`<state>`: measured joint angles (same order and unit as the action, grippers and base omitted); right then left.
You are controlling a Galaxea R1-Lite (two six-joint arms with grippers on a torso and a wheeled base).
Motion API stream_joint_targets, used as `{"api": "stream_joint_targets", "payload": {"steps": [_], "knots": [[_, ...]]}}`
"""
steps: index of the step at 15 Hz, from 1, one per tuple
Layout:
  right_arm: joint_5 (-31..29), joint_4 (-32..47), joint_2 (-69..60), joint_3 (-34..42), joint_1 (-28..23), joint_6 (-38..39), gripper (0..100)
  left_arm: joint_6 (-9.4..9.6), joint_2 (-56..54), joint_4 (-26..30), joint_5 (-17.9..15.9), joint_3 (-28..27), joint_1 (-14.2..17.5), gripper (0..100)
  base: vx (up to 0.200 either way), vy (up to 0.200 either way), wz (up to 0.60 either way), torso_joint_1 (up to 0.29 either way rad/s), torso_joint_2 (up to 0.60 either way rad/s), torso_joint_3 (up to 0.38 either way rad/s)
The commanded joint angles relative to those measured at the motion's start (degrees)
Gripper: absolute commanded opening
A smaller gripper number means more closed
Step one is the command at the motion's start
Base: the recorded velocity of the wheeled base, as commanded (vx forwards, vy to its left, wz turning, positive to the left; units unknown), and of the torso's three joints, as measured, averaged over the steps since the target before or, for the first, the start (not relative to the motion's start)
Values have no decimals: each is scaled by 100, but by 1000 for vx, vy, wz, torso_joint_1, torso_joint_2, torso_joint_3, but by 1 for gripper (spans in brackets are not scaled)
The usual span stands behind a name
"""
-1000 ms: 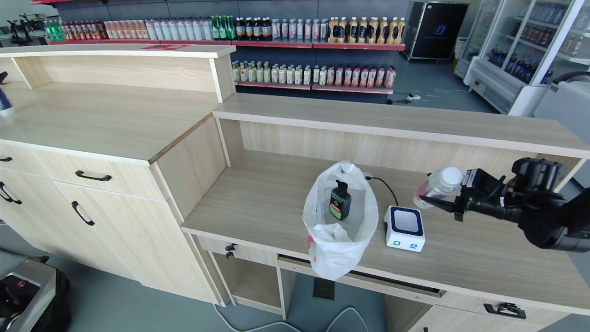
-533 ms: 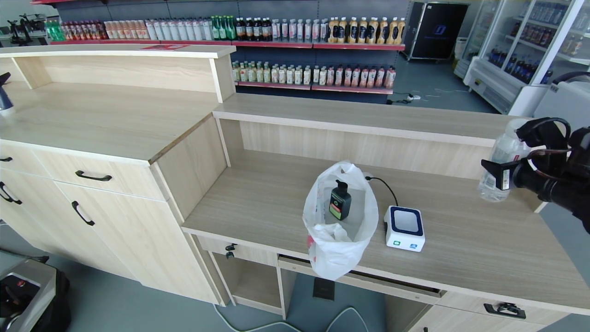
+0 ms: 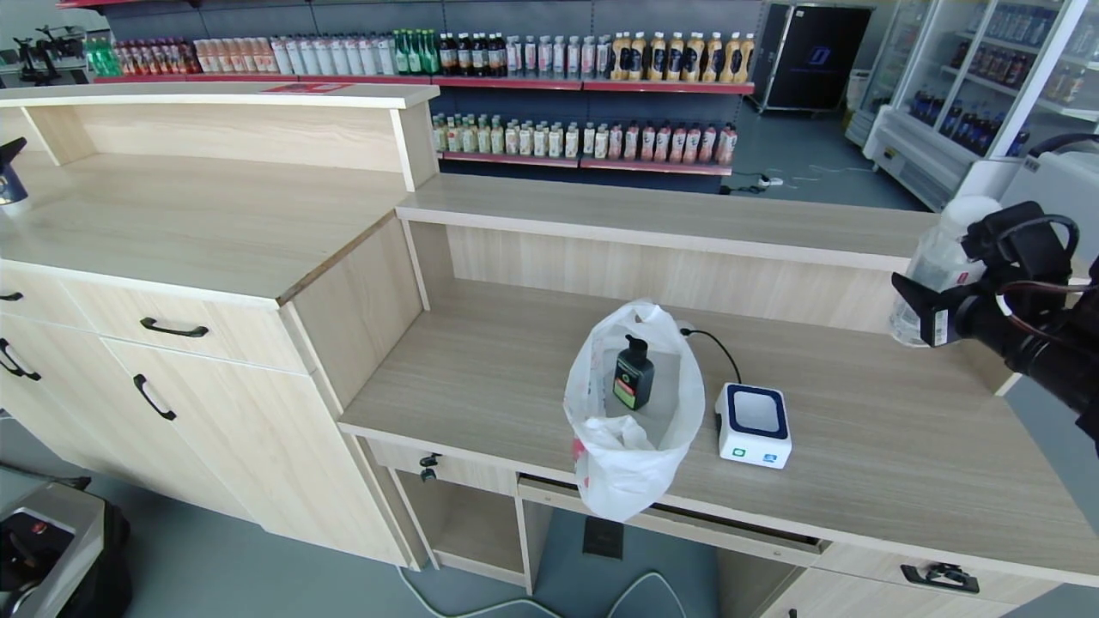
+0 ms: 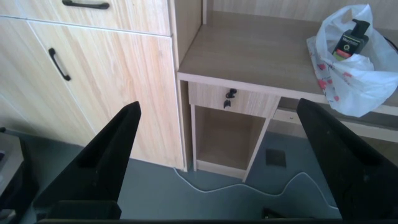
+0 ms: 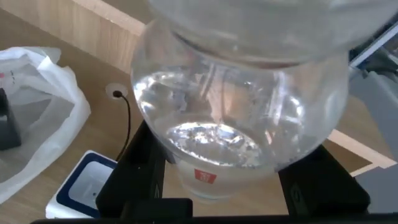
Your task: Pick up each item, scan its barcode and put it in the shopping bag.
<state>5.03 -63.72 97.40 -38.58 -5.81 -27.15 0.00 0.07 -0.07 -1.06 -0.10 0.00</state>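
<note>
Lifted away from over the scanner (image 3: 754,423), the bottle (image 3: 940,257) now hangs at its 2 o'clock, above the surface's (image 3: 859,446) right end. Its long axis is nearly vertical, cap toward 1 o'clock. The right gripper (image 3: 934,296) is clamped around its lower half. The left gripper (image 4: 219,106) gapes wide, holding nothing. The bag (image 3: 631,429) stands at the scanner's 9 o'clock.

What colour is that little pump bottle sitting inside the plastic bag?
The small plastic pump bottle is black with a green-and-red label, clearest in the head view.
</note>
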Motion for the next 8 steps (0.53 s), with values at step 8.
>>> {"api": "stream_joint_targets", "payload": {"steps": [8], "knots": [[1597, -167, 209, -185, 731, -221, 0, 0, 1, -1, 1, 1, 0, 100, 0, 0, 525, 2, 2, 3]]}}
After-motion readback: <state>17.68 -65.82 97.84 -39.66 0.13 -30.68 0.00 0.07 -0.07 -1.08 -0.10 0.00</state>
